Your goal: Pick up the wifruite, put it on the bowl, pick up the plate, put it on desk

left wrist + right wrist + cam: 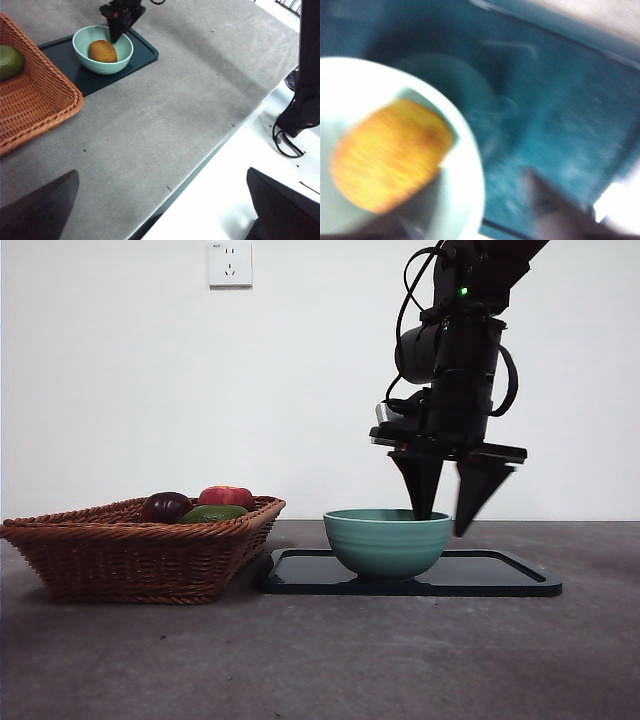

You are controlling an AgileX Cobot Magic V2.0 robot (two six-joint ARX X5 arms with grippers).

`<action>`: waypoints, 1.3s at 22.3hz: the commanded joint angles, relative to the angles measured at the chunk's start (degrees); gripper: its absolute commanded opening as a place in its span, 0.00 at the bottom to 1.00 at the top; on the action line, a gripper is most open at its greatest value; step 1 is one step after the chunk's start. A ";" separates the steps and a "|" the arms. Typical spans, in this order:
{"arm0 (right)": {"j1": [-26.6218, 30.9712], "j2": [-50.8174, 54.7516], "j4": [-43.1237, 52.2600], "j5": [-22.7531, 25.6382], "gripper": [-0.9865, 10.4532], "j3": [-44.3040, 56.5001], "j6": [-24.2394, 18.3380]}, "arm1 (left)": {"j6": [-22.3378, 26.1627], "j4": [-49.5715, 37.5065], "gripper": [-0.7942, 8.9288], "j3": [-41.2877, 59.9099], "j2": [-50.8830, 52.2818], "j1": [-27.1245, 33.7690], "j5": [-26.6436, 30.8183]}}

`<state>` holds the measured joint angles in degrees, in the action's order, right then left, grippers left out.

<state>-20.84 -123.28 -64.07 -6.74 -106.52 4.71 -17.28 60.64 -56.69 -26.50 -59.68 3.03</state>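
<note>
Already the small oval brown-orange wifruite [102, 51] lay inside the round mint-green ceramic bowl [387, 540], which stood on the flat dark rectangular plate [500, 578] on the matte grey worktop [320, 660]. The right pincer [448, 502] hung at the bowl's rim, empty, its two black jaws spread apart: one dipped just inside the rim, the other hung outside it, above the plate. The right wrist view was blurred, though it showed the fruit resting free in the bowl, gripped by nothing.

Judged from this, the fruit step was done and the step in hand was clearing the bowl to go for the plate. To do that well, the pincer should rise straight until the inner jaw was above the rim before travelling sideways; a sideways pull while the jaw was inside would likely tip or drag the bowl. The plate sat low and thin, so a grasp on a bare edge well apart from the bowl seemed safest, with the plate kept level.

The left pincer [165, 210] waited well apart near the worktop's edge, jaws wide and holding nothing. The brown wicker basket [130, 555] beside the plate held a dark purple fruit [165, 506], a red one [227, 496] and a green one [213, 513].
</note>
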 commanded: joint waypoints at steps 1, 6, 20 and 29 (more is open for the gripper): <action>0.07 0.61 -1.42 1.27 0.44 -3.34 -0.59 | 0.11 -0.61 0.66 -0.70 -0.09 -0.66 0.09; 0.31 8.74 -6.43 1.27 0.56 -5.57 -0.57 | 1.33 -1.16 0.66 -0.70 -0.09 -0.66 0.09; -8.24 53.72 -15.02 6.75 0.57 12.83 0.70 | 1.60 -11.89 0.66 -0.70 -0.09 -0.66 0.09; -12.09 86.64 -6.99 5.77 0.57 43.06 7.39 | 1.40 -16.13 0.66 -0.70 -0.09 -0.66 0.09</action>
<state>-32.53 -36.25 -71.72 -0.99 -62.74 10.74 -16.38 45.10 -56.69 -26.50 -59.70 3.05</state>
